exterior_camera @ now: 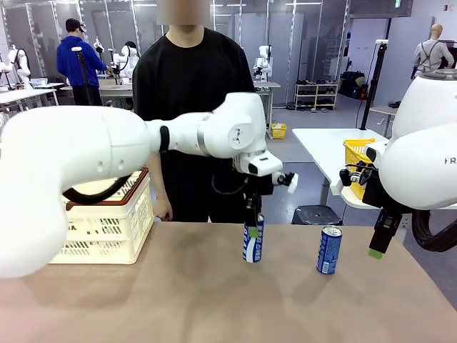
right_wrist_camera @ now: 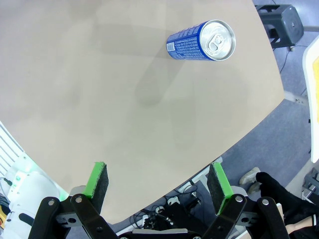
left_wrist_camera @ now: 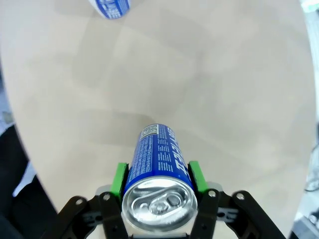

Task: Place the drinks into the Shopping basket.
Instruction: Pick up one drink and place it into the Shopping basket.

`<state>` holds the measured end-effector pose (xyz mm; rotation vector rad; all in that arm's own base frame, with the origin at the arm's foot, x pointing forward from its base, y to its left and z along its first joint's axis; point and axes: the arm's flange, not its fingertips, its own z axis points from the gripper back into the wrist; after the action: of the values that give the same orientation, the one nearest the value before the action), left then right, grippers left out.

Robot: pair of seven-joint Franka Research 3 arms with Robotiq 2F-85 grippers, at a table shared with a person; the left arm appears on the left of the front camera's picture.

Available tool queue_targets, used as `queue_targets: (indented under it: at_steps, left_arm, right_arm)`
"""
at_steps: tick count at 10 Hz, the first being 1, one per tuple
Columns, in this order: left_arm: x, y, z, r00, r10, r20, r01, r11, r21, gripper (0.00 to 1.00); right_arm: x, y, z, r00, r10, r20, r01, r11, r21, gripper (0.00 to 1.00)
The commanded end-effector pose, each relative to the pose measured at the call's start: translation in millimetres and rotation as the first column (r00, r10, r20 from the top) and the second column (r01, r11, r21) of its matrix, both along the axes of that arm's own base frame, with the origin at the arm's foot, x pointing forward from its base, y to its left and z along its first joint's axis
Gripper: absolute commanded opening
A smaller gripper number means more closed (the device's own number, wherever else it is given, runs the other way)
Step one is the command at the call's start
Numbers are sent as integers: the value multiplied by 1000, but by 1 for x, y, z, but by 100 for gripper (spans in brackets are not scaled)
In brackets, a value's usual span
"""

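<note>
My left gripper (exterior_camera: 253, 230) is shut on an upright blue drink can (exterior_camera: 253, 246) near the middle of the table's far edge. In the left wrist view its green pads (left_wrist_camera: 118, 178) press both sides of that can (left_wrist_camera: 157, 164), just under the silver top. I cannot tell whether the base touches the table. A second blue can (exterior_camera: 329, 250) stands free to the right, also seen as a can (left_wrist_camera: 109, 7) and a can (right_wrist_camera: 202, 41) from the wrists. My right gripper (exterior_camera: 377, 246) hangs open beside it, right gripper (right_wrist_camera: 157, 181) with nothing between its fingers. The cream Shopping basket (exterior_camera: 107, 221) stands at the far left.
A person in black stands at the far edge behind the held can, one hand (exterior_camera: 166, 211) near the basket. A yellow mesh basket (exterior_camera: 357, 153) sits on another table at back right. A dark stool (exterior_camera: 316, 214) stands beyond the edge. My left arm spans the left half.
</note>
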<state>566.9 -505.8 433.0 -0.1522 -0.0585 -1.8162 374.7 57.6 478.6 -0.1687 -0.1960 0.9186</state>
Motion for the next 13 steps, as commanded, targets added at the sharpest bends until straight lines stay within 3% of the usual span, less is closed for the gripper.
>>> queue_targets:
  at_steps: [1,8,11,13]
  left_arm:
    - [-14,41,34,999,39,7,-39,999,10,1]
    - [-67,194,133,967,206,147,-204,979,-25,1]
    - [-84,250,165,934,300,193,-294,954,-58,1]
    - [-93,288,177,894,390,221,-384,920,-74,1]
  right_arm:
    - [0,-1,-1,1000,-1,-2,1,1000,2,100]
    - [0,-1,-1,1000,-1,-2,1,1000,2,100]
    - [0,-1,-1,1000,-1,-2,1,1000,2,100]
    - [0,-1,-1,1000,-1,-2,1,1000,2,100]
